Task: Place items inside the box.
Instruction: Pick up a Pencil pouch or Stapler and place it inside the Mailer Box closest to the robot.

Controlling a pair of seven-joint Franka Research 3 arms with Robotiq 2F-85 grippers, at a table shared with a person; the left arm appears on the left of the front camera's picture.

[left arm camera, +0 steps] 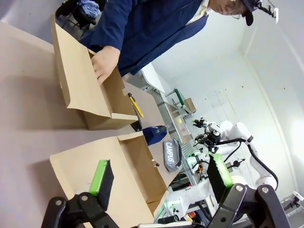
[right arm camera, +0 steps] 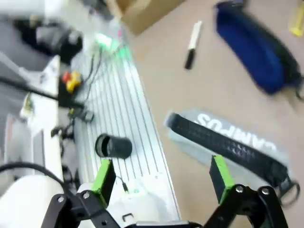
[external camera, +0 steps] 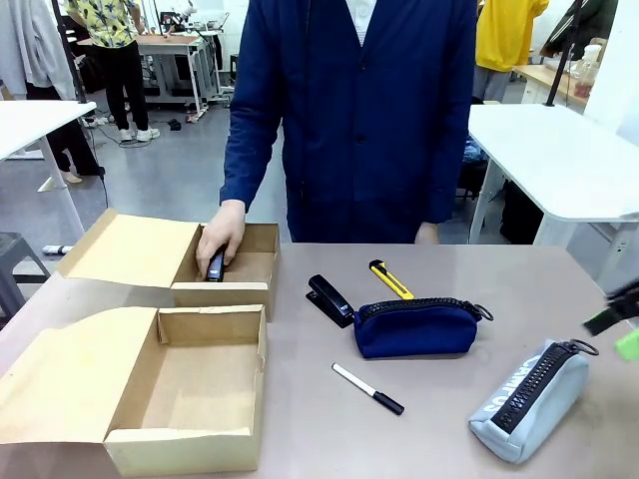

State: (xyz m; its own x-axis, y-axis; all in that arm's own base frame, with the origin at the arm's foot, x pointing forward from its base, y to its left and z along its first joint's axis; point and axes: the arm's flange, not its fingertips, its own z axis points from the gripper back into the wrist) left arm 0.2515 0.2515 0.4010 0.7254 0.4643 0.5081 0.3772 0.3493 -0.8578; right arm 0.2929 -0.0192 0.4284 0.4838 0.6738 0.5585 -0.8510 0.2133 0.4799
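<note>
Nearest, at the lower left, stands an open cardboard box (external camera: 185, 444) with its lid flap spread out to the left. The left gripper (left arm camera: 160, 176) looks out nearly level across this box in its wrist view, green-padded fingers set wide apart and gripping nothing. Just behind it stands a second open box (external camera: 225, 295). A person's hand (external camera: 222, 232) reaches into that one with a small dark item (external camera: 216, 265) at the fingertips, too hidden to name.

Right of the boxes, the other items lie on the bare table top. The black stapler (external camera: 329, 299) lies slantwise, just beside the left end of the navy zip pouch (external camera: 417, 329). The yellow utility knife (external camera: 391, 280) lies just behind that pouch. The white pen with black cap (external camera: 367, 388) lies in front of it, cap pointing to the lower right.

Further right, near the table's front edge, the grey zip pouch (external camera: 529, 399) lies at a slant, zip uppermost. The right gripper (right arm camera: 162, 176) hangs near this pouch, its fingers wide apart on nothing; its wrist view is blurred.
</note>
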